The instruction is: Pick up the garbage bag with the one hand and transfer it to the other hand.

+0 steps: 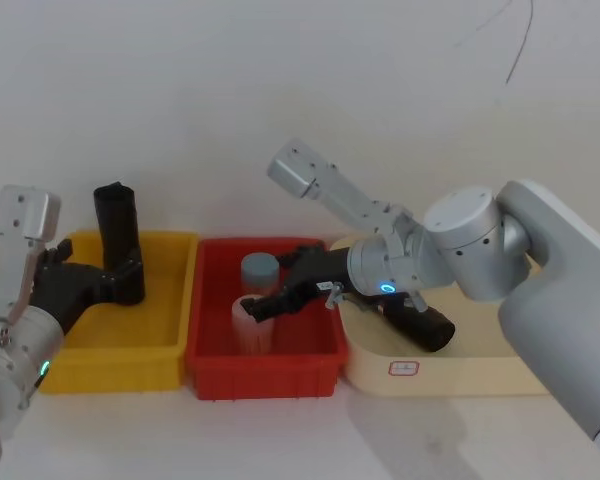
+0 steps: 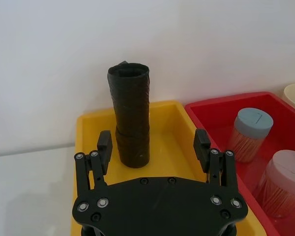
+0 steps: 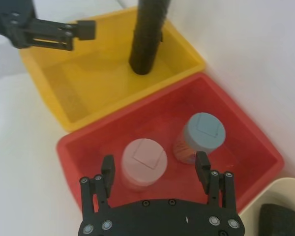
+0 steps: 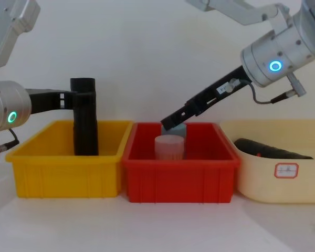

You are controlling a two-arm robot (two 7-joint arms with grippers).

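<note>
- Left gripper (image 2: 153, 142), jaws open, faces the upright black garbage bag roll in the yellow bin (image 2: 86, 129).
- Right gripper (image 3: 156, 168), jaws open, over the red bin (image 3: 71, 147).
- Another black object lies in the cream tray (image 4: 257, 184).

We see a yellow bin (image 1: 120, 350), a red bin (image 1: 265, 372), a cream tray (image 1: 460, 375) with a red-outlined white label (image 4: 287, 169), a black garbage bag roll, a matte black object with a small red mark, a blue-grey-lidded jar (image 1: 260, 268), a pink-lidded jar (image 1: 250, 330), and a green-teal ring (image 4: 12, 116) and a blue ring (image 4: 275, 65) glowing on silver arms.
</note>
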